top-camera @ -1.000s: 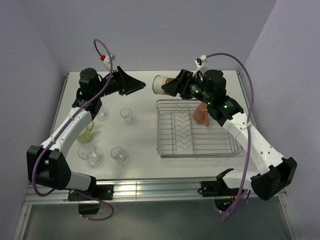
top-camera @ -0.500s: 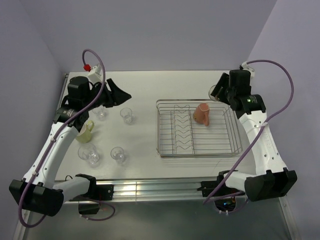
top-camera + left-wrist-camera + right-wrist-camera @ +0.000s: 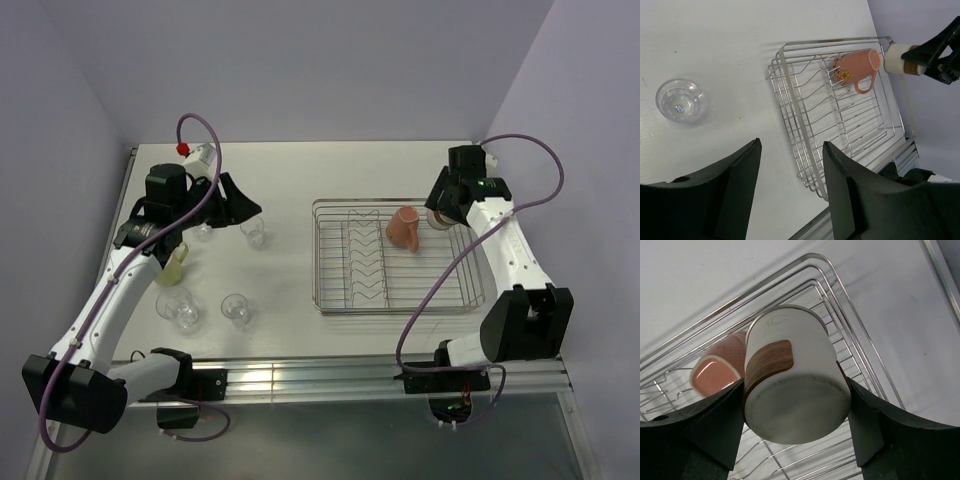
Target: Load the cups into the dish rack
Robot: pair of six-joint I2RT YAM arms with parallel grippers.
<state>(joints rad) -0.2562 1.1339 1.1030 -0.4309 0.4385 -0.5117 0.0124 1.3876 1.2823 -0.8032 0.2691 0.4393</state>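
Placing step, I'd say. Top view: right hand (image 3: 445, 207) grips the white brown-banded cup (image 3: 436, 218) over the far right corner of the dish rack (image 3: 316, 255); pink mug (image 3: 404, 228) already lies inside. Left hand (image 3: 246, 205) hangs open near a tumbler (image 3: 253, 230) on the bench (image 3: 290, 170). Left wrist: jaws wide, nothing held. Right wrist: cup clamped between fingers (image 3: 700, 425), rack wires below. Next: lower, release clear of the mug.

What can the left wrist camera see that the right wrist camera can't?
Only the left wrist camera sees a glass tumbler on the table, the whole dish rack and the flower on the pink mug. Only the right wrist camera sees the flat round end of the white cup close up, held in the right gripper. Both see the rack, the pink mug lying in it and the white cup with its brown band.
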